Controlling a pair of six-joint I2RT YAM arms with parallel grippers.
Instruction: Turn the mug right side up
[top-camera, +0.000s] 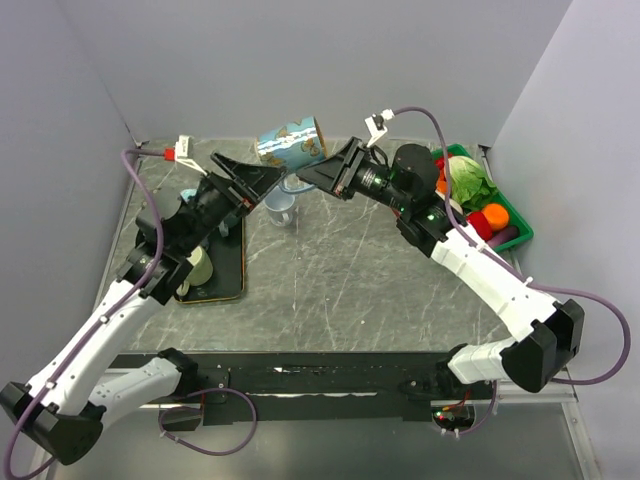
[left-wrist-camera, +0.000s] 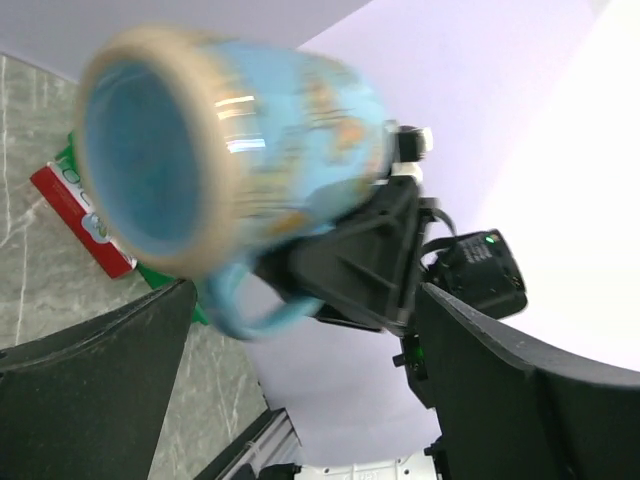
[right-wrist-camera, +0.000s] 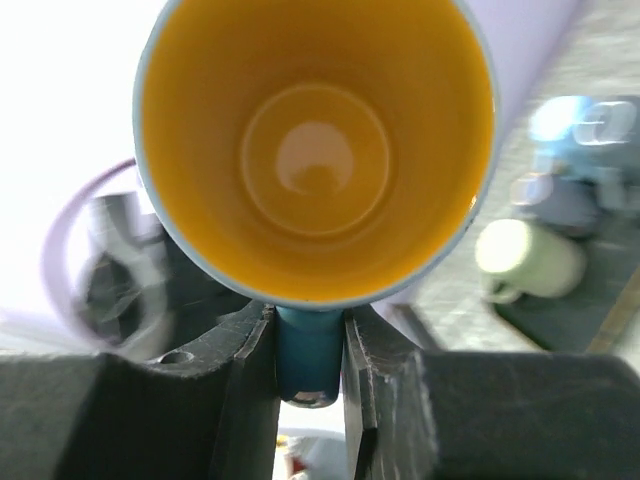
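Note:
The blue patterned mug (top-camera: 290, 145) hangs in the air at the back of the table, lying on its side. My right gripper (top-camera: 318, 178) is shut on its handle. In the right wrist view the yellow inside of the mug (right-wrist-camera: 316, 140) faces the camera and the blue handle (right-wrist-camera: 308, 350) is pinched between the fingers. My left gripper (top-camera: 252, 180) is open and empty just left of and below the mug. In the left wrist view the mug's base (left-wrist-camera: 140, 170) faces the camera, beyond the spread fingers (left-wrist-camera: 90, 400).
A pale blue mug (top-camera: 281, 207) stands on the table under the grippers. A black tray (top-camera: 228, 275) at the left holds a pale green mug (top-camera: 200, 268). A green bin (top-camera: 515, 212) with vegetables stands at the back right.

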